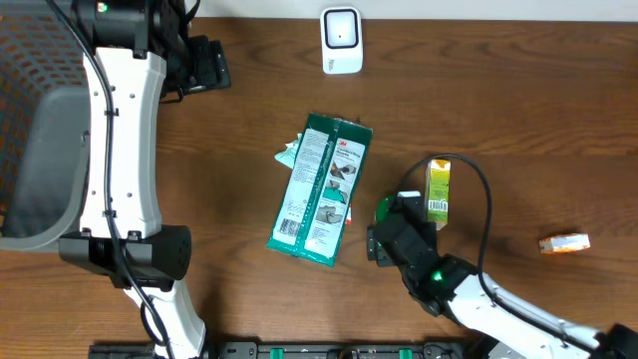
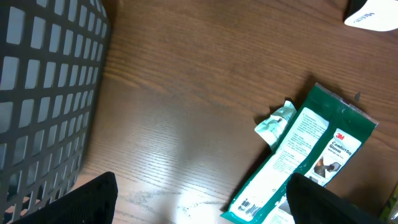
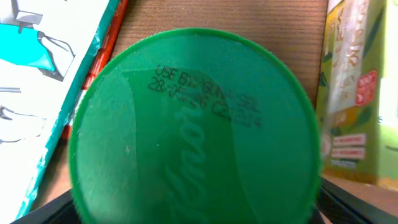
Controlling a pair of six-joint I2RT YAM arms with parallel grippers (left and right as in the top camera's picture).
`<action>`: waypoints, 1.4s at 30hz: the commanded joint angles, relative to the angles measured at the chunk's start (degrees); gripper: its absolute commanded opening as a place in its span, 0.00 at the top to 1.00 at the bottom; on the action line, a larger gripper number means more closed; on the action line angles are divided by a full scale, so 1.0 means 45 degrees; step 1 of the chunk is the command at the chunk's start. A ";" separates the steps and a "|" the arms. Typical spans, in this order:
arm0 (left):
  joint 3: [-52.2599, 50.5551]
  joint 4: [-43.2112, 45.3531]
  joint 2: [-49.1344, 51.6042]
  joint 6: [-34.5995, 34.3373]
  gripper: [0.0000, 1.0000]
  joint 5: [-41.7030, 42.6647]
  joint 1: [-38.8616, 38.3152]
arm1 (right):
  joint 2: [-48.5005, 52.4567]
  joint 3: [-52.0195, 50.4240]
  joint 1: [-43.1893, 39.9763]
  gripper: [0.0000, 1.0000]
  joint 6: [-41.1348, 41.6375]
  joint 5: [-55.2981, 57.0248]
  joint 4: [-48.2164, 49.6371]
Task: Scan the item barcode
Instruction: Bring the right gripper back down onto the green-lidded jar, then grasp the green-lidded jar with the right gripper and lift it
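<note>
**A:** Which step are you on?

**B:** The pick-up. Your right gripper (image 1: pixel 391 221) sits over the round green plastic lid (image 3: pixel 193 124) of an item near the table's middle, between the flat green glove packet (image 1: pixel 321 189) and the yellow-green carton (image 1: pixel 439 189). Its jaws straddle the lid, set wide. Whether they pinch it, I cannot tell. Your left gripper (image 2: pixel 202 180) gapes empty towards the far-left corner.

**A:** And next?

**B:** I'd say get a firm hold, lift, and turn its barcode to the white scanner (image 1: pixel 341 40) at the far edge.
</note>
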 commanded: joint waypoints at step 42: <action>-0.0005 -0.0044 -0.0219 -0.0121 0.13 -0.0034 -0.0005 | -0.1039 0.8179 -0.3555 0.41 -0.2293 -0.4391 -0.8126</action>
